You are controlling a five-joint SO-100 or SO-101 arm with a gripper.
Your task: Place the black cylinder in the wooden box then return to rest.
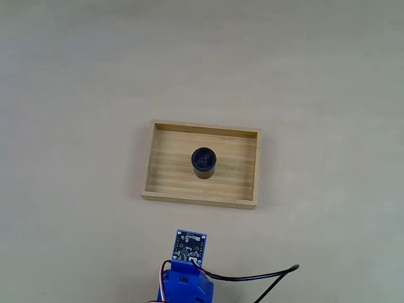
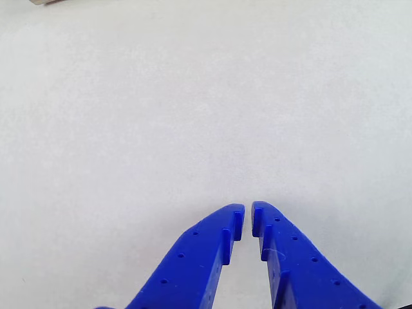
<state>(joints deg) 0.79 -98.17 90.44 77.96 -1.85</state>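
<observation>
Cylinder stands upright on the floor of the box, near the centre in the fixed view, clear of all four walls. I judge the placing step done; what is left is the return to rest.

Hand: in the other view the two blue fingers converge until only a thin slit separates the tips. Pressed nearly together, pinching nothing. Bare tabletop lies under them. In the fixed view the arm sits at the bottom edge, below the box and apart from it, with a small circuit board on top and a black cable trailing off to the right.

Risks from here, as I judge them:
- Low overall. The arm is already well back from the box, so a knock to the box wall or the cylinder looks unlikely unless I command a forward swing by mistake.
- The cable loops loosely on the tabletop beside the arm. If the last folding move drags it, it could snag or tug at the board connector.
- The cylinder is short and broad, so it should not topple on its own.
- I cannot tell the arm's exact pose from these views, so I cannot confirm it is fully at rest.

Surface: plain, matte, pale beige tabletop, evenly lit, no clutter around the box. Nothing of the room beyond it shows, apart from a small dark sliver at the top left corner of the other view, too small to identify.
</observation>
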